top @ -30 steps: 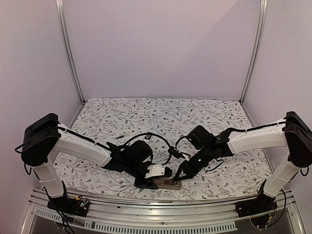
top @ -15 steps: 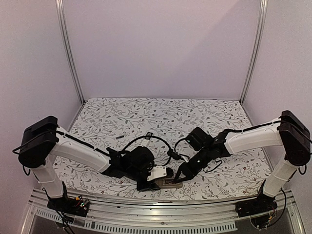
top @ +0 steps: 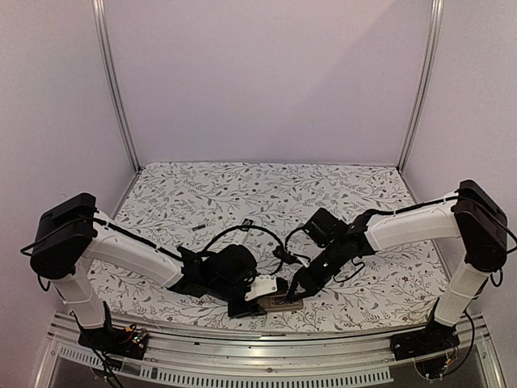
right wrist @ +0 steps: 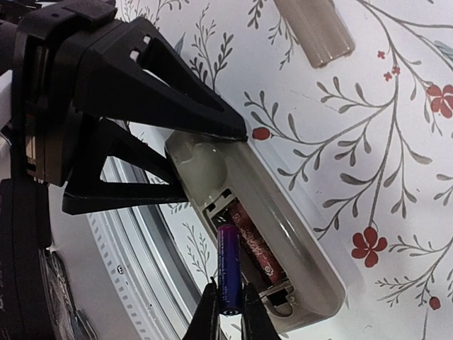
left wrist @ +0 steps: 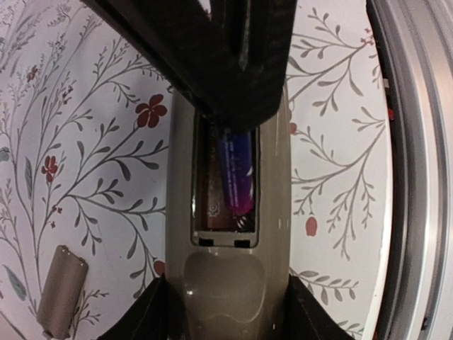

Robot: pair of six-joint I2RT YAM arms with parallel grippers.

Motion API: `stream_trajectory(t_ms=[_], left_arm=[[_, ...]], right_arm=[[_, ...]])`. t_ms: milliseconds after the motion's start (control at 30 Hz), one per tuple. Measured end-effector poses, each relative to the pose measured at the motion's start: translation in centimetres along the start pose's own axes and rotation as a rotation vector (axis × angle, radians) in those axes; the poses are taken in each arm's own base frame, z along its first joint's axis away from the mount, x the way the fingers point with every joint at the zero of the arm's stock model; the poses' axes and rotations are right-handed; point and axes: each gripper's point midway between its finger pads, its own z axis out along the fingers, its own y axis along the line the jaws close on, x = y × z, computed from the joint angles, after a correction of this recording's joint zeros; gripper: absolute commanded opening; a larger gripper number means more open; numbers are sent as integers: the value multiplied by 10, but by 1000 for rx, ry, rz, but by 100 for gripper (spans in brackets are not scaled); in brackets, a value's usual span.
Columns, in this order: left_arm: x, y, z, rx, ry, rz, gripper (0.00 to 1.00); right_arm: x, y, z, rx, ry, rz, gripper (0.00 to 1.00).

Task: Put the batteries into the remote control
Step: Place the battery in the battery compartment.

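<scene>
The grey-beige remote control (top: 280,305) lies back up at the table's near edge, its battery bay open. My left gripper (top: 252,305) is shut on its rounded end, one finger on each side (left wrist: 226,313). A red-brown battery (right wrist: 256,246) lies in the bay, and it also shows in the left wrist view (left wrist: 211,177). My right gripper (right wrist: 228,299) is shut on a purple battery (right wrist: 228,261), held tilted with its top end in the free slot beside the red one. That battery also shows in the left wrist view (left wrist: 238,170), under the right gripper's fingers (left wrist: 233,64).
The loose battery cover (right wrist: 316,27) lies on the floral cloth beside the remote, also visible in the left wrist view (left wrist: 61,292). The metal rail (left wrist: 417,177) of the table's near edge runs close along the remote. Black cables (top: 242,230) loop behind the grippers.
My right gripper has barely moved with the purple battery, still at the remote's open bay. My left gripper has shifted slightly and still holds the remote.
</scene>
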Motion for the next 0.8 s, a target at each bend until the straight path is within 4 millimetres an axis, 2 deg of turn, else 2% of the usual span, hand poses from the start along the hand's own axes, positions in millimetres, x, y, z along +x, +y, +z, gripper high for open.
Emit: stream_trajectory(t_ms=[200,800], left_arm=[[0,0,0,-5,-1,1,44],[-1,0,0,-5,-4,-13,45]], right_arm=[[5,-3,5,-2,27,-5,0],[4,-1,11,-56,31,3,0]])
